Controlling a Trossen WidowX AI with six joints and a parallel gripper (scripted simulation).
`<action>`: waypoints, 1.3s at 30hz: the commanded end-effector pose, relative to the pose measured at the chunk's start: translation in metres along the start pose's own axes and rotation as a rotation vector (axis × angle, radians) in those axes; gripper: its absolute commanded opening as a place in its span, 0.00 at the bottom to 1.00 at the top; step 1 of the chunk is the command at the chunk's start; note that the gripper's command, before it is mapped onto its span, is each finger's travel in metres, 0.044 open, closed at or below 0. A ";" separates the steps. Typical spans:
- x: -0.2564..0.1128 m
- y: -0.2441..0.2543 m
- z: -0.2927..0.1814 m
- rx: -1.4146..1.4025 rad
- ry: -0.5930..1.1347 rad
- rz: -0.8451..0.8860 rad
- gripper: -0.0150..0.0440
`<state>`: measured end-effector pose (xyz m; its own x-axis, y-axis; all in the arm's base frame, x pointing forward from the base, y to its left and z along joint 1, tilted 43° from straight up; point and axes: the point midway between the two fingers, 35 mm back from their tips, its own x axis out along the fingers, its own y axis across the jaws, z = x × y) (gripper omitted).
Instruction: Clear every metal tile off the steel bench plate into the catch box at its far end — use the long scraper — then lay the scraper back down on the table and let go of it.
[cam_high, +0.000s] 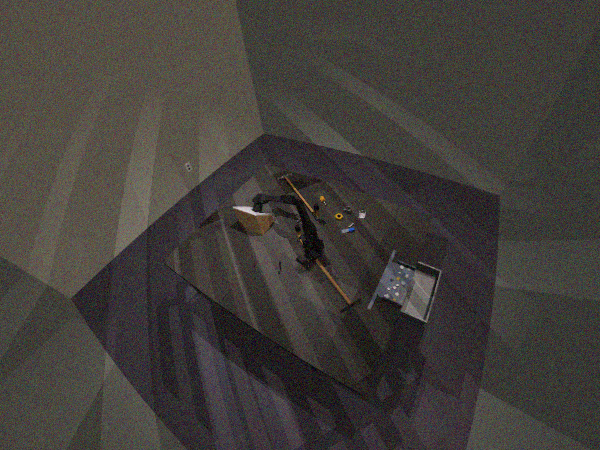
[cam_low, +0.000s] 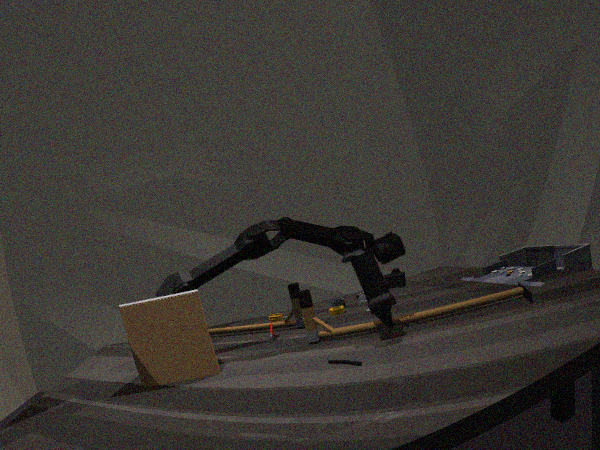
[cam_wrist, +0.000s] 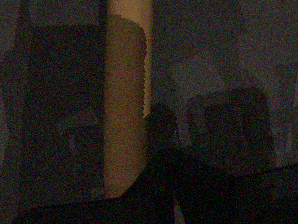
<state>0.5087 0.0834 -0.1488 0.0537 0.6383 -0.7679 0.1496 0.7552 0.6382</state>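
The long scraper (cam_high: 335, 282) (cam_low: 450, 307) (cam_wrist: 125, 100) lies on the table, with a tan handle, a dark blade at its far end and an upright black-topped grip at its near end. My gripper (cam_low: 390, 326) (cam_wrist: 166, 157) is shut and empty, low beside the handle; in the wrist view its tips are just right of the handle. Whether they touch it is unclear. Several small white and yellowish tiles (cam_high: 397, 285) (cam_low: 509, 272) lie on the steel bench plate (cam_high: 375, 296). The catch box (cam_high: 434, 295) (cam_low: 575, 260) stands at the plate's far end; no tiles show inside in the top view.
A second long-handled tool (cam_high: 298, 194) (cam_low: 250, 327) lies behind the arm. A tan block with a white top (cam_high: 257, 225) (cam_low: 172, 340) stands by the arm's base. A yellow ring (cam_high: 339, 216), a blue item (cam_high: 348, 230) and a short black stick (cam_high: 280, 267) (cam_low: 345, 362) lie about.
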 end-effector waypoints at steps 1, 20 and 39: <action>-0.001 0.007 0.003 -0.006 -0.006 0.003 0.25; 0.000 0.025 0.007 -0.006 -0.006 0.004 0.25; 0.001 0.043 0.009 -0.005 -0.006 0.005 0.25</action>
<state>0.5221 0.1101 -0.1268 0.0574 0.6384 -0.7676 0.1510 0.7544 0.6388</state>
